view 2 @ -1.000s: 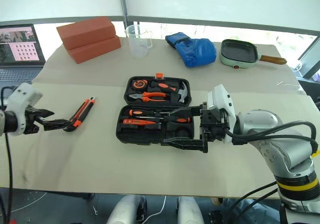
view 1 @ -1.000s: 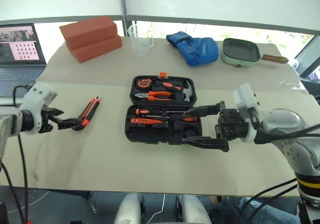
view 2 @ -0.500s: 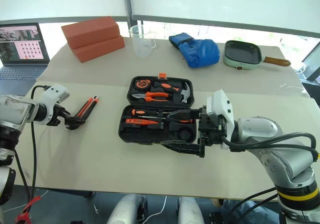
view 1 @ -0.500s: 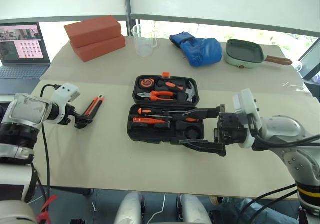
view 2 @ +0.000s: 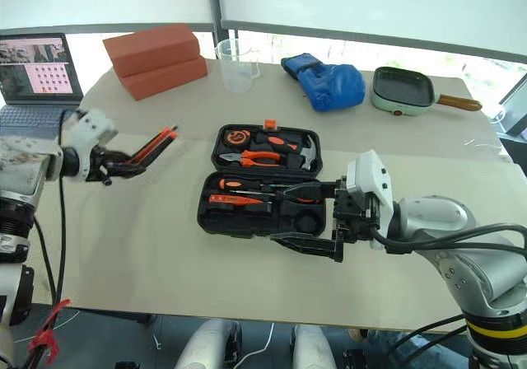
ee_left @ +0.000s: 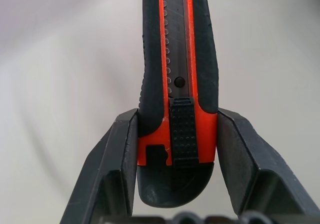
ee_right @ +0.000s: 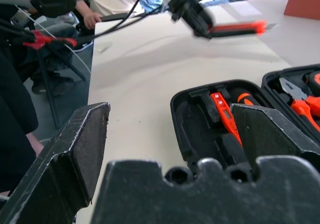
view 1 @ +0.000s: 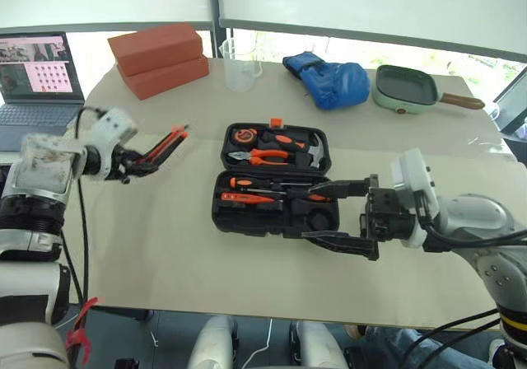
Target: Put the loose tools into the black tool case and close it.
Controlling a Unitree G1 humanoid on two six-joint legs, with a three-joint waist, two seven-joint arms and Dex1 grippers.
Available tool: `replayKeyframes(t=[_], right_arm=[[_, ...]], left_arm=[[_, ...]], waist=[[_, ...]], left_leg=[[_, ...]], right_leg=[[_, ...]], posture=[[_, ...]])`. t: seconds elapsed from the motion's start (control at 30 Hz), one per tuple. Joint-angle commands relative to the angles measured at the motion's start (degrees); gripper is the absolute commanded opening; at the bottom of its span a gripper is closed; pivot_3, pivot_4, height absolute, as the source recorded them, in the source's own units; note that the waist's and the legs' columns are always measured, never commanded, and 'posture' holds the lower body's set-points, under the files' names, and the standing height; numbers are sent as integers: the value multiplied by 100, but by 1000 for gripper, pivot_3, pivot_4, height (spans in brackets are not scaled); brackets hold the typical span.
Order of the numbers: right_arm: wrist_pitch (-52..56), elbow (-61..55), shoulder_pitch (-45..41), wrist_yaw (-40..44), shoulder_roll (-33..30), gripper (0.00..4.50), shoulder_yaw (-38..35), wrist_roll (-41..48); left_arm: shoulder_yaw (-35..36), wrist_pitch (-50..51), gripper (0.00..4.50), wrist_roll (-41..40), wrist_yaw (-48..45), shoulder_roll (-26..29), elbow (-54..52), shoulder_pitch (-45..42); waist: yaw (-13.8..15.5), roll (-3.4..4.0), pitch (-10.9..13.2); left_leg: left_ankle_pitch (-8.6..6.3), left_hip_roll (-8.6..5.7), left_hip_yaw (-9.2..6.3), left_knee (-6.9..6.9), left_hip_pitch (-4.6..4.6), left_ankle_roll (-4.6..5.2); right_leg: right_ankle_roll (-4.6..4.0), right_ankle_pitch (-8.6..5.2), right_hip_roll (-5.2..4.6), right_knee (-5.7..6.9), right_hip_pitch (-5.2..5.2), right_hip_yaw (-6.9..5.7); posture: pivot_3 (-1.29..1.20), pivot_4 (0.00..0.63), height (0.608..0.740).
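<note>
My left gripper (view 1: 138,165) is shut on the rear end of the orange-and-black utility knife (view 1: 167,144), which hangs tilted above the table, left of the case. In the left wrist view both fingers (ee_left: 125,154) press the knife's (ee_left: 177,84) sides. The black tool case (view 1: 221,211) lies open at mid-table. Its near half holds two orange-and-black screwdrivers (view 1: 276,185) and a slim orange tester (view 1: 247,198). Its far half holds pliers and a hammer. My right gripper (view 1: 313,213) stands open at the case's near right corner, holding nothing.
Along the table's far side stand two red bricks (view 1: 160,56), a clear measuring cup (view 1: 240,63), a blue glove (view 1: 329,79) and a green frying pan (view 1: 408,87). A laptop (view 1: 37,77) sits off the table's far left.
My left gripper closed on the utility knife, lifted it off the table and carried it a little toward the case. The right gripper stayed where it was.
</note>
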Motion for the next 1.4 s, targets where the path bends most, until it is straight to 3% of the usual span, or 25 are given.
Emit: replayKeyframes(t=[0.03,0.3,0.5,0.97,1.4], right_arm=[[84,-309,332,-43,-173,4500,-435,236],[152,-660,1037,-290,-289,4500,-862,483],[167,-875,1286,-616,-282,4500,-1017,649],[106,-1015,1319,-1007,-290,4500,-960,807],[71,-967,1243,-1041,-241,4500,-831,735]], left_arm=[[-236,-195,1812,-343,-925,130,-1626,116],[-1348,-90,1812,-13,-1497,-233,-2814,163],[-1988,69,1812,383,-1571,-338,-2919,336],[-2208,-181,1812,886,-1514,-841,-2091,73],[-1927,345,1812,576,-1847,-1025,-1818,-482]], waist=[[-6,1,0],[-69,1,0],[-57,1,0],[16,27,-16],[6,28,-16]], left_leg=[[-3,0,-5,0,0,5],[-5,-4,-4,-1,11,9],[-5,-6,-6,0,12,8],[-2,-13,-15,11,25,13],[-2,-10,-27,41,9,14]], right_leg=[[3,2,-1,0,3,1],[5,1,13,-22,2,18],[6,1,13,-22,2,20],[11,1,9,-20,25,19],[11,1,13,0,15,17]], posture=[[0,150,738],[0,150,738],[0,150,738],[0,150,738],[0,150,738]])
